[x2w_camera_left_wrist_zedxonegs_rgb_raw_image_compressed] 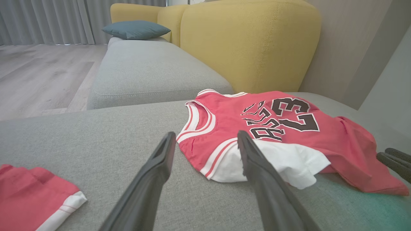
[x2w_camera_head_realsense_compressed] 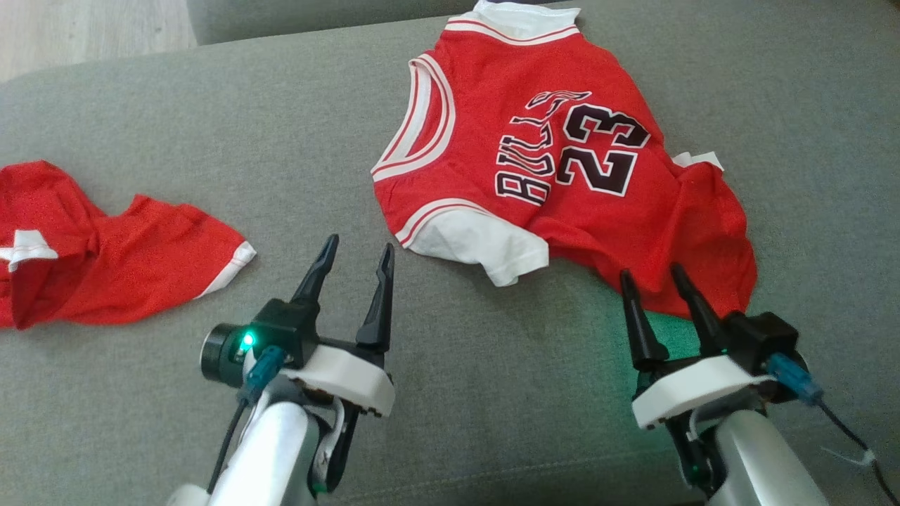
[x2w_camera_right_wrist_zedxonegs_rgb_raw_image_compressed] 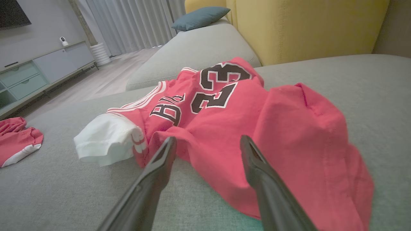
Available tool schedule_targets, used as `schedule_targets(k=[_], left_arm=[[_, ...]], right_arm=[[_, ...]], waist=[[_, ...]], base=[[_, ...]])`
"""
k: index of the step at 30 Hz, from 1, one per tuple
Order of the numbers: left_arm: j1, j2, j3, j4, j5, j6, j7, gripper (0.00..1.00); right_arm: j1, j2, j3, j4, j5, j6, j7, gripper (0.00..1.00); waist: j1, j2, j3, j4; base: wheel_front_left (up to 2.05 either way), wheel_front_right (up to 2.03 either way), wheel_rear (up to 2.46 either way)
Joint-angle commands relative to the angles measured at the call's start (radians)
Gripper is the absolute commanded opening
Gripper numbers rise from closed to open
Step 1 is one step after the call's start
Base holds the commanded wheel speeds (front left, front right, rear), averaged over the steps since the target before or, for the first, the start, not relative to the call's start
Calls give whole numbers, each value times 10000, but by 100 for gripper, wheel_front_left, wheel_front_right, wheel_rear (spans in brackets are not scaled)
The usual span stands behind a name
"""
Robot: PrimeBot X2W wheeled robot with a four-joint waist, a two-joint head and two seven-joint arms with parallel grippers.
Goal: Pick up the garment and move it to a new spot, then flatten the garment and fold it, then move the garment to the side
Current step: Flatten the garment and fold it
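On grey woven sofa [x2w_camera_head_realsense_compressed: 211, 126]: rumpled red jersey [x2w_camera_head_realsense_compressed: 562, 176] w/ 23.

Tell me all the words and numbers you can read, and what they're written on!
"BULLS": black letters with white edges on the front of the red jersey; a crease bends the last letter.
"23": big black number with white edges, on the same jersey right beside the word.
The other red garment, off to the robot's left on the grey cushion, has white trim but no writing that can be seen.
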Motion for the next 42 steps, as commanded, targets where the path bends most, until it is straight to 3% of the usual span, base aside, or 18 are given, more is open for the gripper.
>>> schedule_targets(k=[1, 8, 12, 26, 33, 34, 35, 42], left_arm=[[-417, 70, 264, -266, -53, 43, -61, 100], [-804, 79, -845, 976, 726, -735, -61, 100], [-1440, 75, -1534, 2093, 1006, -868, -61, 100], [-3596, 71, -3116, 4240, 779, 197, -61, 100], [-3875, 71, -3410, 4836, 696, 692, -61, 100], [-3866, 71, -3458, 4897, 697, 696, -61, 80], [-3852, 71, -3497, 4926, 701, 712, -61, 2], [-3679, 223, -3586, 4715, 882, 936, -61, 0]], right_arm=[[-169, -1, 121, -447, -79, 65, -28, 100], [-130, -1, -643, -1333, -318, 65, -48, 100], [-240, -1, -918, -1660, -405, 65, 36, 100], [-570, -1, -790, -2058, -127, 65, 91, 100], [-604, -1, -850, -1931, -81, 65, -14, 100], [-592, -1, -885, -1909, -81, 65, -28, 100], [-580, -1, -902, -1884, -82, 65, -40, 100], [-502, -1, -928, -1745, -186, 65, -39, 100]], waist=[[0, -1, 27, -10], [0, -1, 200, -268], [0, -1, 387, -620], [0, -1, 1050, -1786], [0, -1, 973, -1817], [0, -1, 925, -1753], [0, -1, 866, -1675], [0, -1, 391, -1019]], base=[[0, 0, 0], [0, 0, 0], [0, 0, 0], [0, 0, 0], [0, 0, 0], [0, 0, 0], [0, 0, 0], [0, 0, 0]])
